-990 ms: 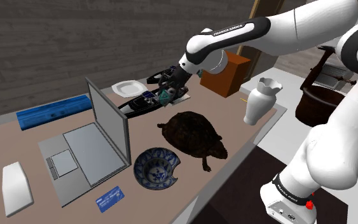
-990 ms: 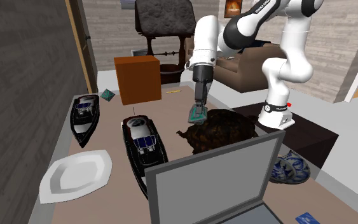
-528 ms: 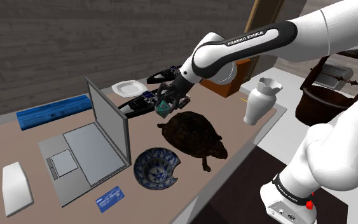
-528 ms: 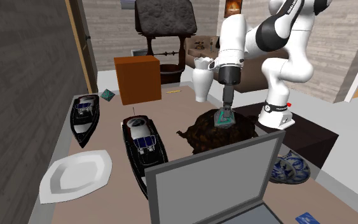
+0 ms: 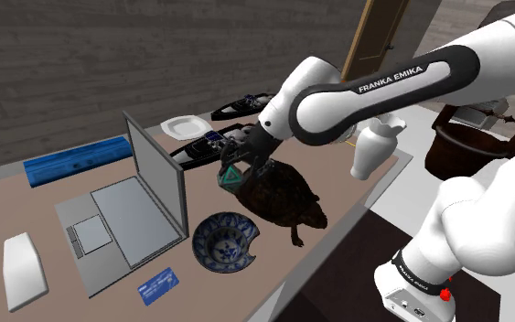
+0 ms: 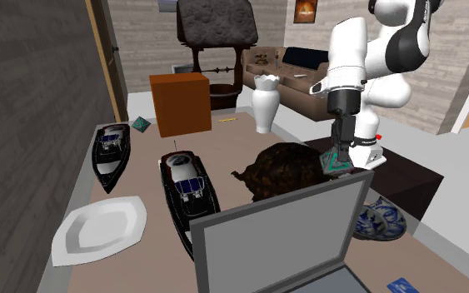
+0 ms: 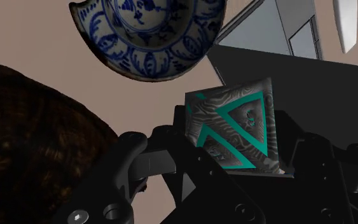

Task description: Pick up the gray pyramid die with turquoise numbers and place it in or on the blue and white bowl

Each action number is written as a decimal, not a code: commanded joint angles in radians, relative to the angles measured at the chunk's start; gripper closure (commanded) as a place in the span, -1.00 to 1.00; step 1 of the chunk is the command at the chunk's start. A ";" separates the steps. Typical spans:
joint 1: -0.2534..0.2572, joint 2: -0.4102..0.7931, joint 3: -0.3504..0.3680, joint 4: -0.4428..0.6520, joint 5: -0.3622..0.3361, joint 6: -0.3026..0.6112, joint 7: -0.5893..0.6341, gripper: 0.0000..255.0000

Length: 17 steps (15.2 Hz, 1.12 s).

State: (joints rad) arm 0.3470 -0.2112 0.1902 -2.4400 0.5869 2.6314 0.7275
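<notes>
Here we go: my gripper (image 7: 232, 149) has its jaws clamped on the pyramid die (image 7: 234, 127), one jaw against each side of it, point and edges poking out beyond the tips. It's up in the air, off the table, nothing under it but my grip.

How will it handle? I judge it small, light and rigid, with no give at all. The faces slope, and that's the worry: flat pads on slanted, smooth sides could let it squirt out or twist if I squeeze unevenly or jerk. Best hold is low on two opposite faces near the base, not up by the tip. It looks hard enough to survive a short drop.

The blue and white bowl (image 7: 151, 60) lies just ahead of my jaws and below them, chipped rim and all. That one I take for brittle, so the release should be low and soft. The dark turtle (image 5: 283, 194) sits right beside and under the jaws, and the open laptop (image 5: 123, 215) is off to the other side.

Writing, now: turquoise triangle outlines on the die with a small numeral inside, which I can't read for sure. My arm (image 5: 388, 78) carries "FRANKA EMIKA" in white. The blue card (image 5: 158, 285) past the bowl has white marks too small to make out.
</notes>
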 commanded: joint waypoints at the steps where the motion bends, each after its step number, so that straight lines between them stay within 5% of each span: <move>1: 0.019 -0.035 0.036 -0.040 -0.001 0.023 0.054 1.00; 6: 0.058 -0.088 0.152 -0.090 -0.026 0.067 0.223 1.00; 17: 0.108 0.033 0.144 -0.138 0.081 0.234 0.115 1.00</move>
State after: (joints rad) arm 0.4484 -0.1949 0.3353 -2.5755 0.6540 2.8455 0.8556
